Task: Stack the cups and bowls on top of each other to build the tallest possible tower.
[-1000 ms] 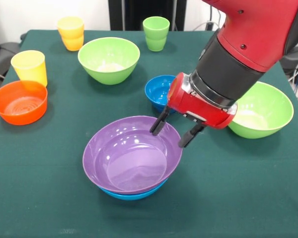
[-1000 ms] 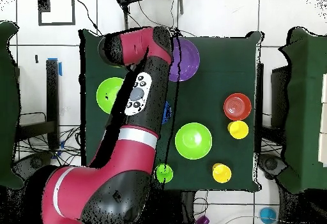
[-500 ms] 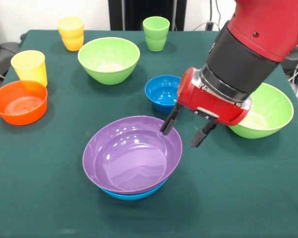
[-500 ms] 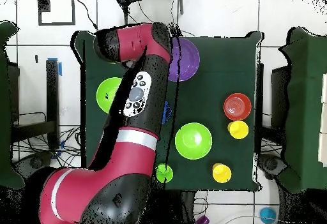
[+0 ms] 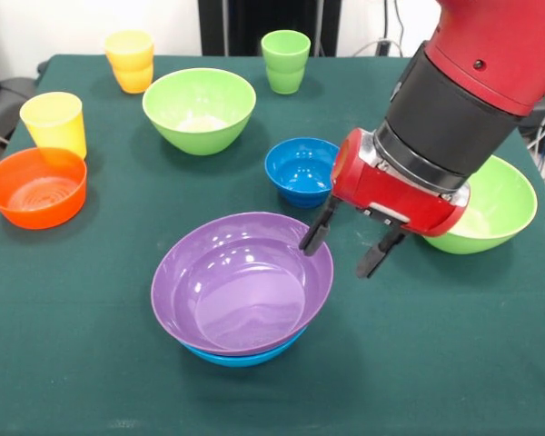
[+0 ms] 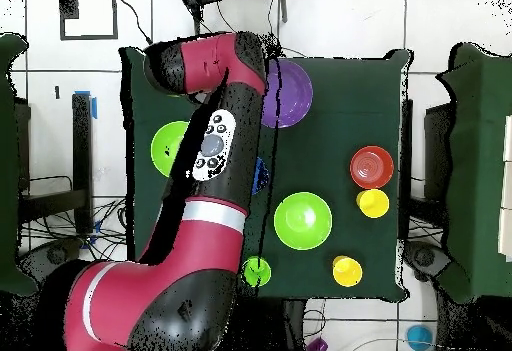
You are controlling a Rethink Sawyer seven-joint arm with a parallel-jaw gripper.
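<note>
- The table (image 5: 91, 381), under a green cloth, holds everything; most pieces stand apart, so the tower has only begun.
- The purple bowl (image 5: 241, 283) sits nested in the large blue bowl (image 5: 245, 356), near the front edge. These two are the only stacked bowls.
- Two green bowls remain loose: one green bowl (image 5: 200, 109) towards the back, the other green bowl (image 5: 490, 204) partly behind the arm.
- The orange bowl (image 5: 36, 186) and the small blue bowl (image 5: 300, 170) also stand alone.
- Of the cups, the yellow cup (image 5: 53, 121) stands just behind the orange bowl, the orange-yellow cup (image 5: 130, 59) and green cup (image 5: 285, 60) at the back; no red cup can be made out.
- The gripper (image 5: 342, 252) hangs empty, fingers spread, one tip over the purple rim, the other outside it.
</note>
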